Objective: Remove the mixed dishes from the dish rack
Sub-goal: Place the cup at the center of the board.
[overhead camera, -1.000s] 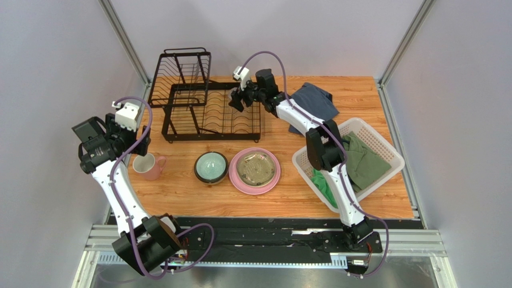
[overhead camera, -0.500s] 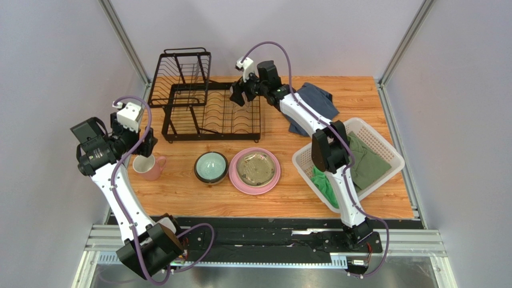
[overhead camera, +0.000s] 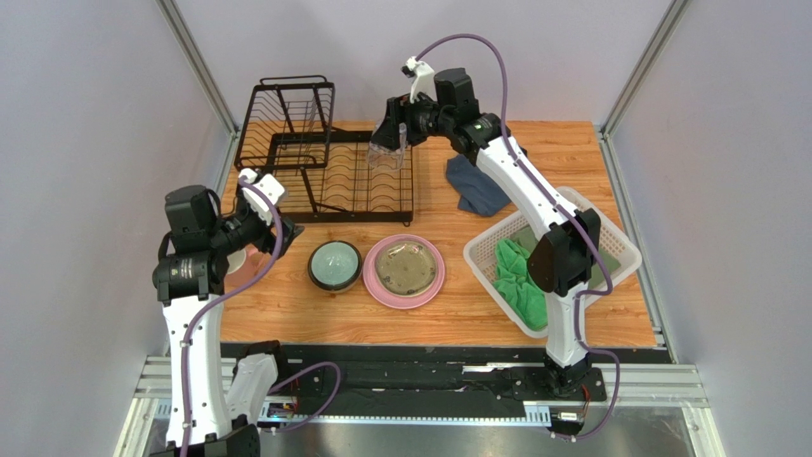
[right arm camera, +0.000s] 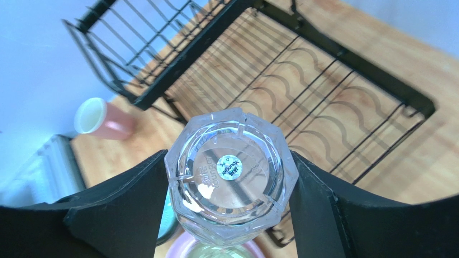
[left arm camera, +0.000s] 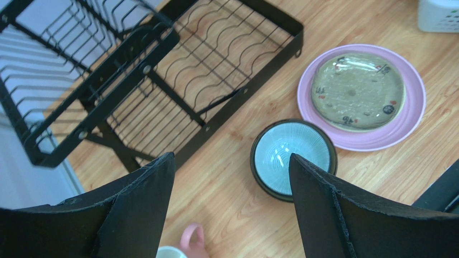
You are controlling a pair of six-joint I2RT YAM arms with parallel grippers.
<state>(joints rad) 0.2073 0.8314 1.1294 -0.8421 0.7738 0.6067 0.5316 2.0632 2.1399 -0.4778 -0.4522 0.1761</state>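
Right claw (right arm camera: 231,207): both black fingers press on opposite sides of the clear faceted glass tumbler (right arm camera: 231,161), so it is closed on the glass. The tumbler hangs in the air above the right end of the black wire dish rack (overhead camera: 343,181), touching none of its wires. Left claw (left arm camera: 229,209): spread wide and empty, hovering over the wooden table (overhead camera: 286,305) in front of the rack. Outward from there, the pink mug (right arm camera: 102,119) stands on the table near the rack's left front corner. The pale teal bowl (overhead camera: 334,265) sits just beside the large pink plate (overhead camera: 434,281), which carries a tan-olive shallow dish (left arm camera: 358,90). The rack's slotted tray shows no dishes and the upright basket section looks bare too. Judgement: the tumbler is the last piece and the step in hand is carrying it off the rack. Next move calls for passing it to the left claw, which closes on it before the right fingers part. The tumbler looks thick-walled, roughly eight-sided, with a small round sticker on its base. It is viewed along its axis from the base end, so the mouth faces down. Smooth glass in a side pinch is likely to slip.
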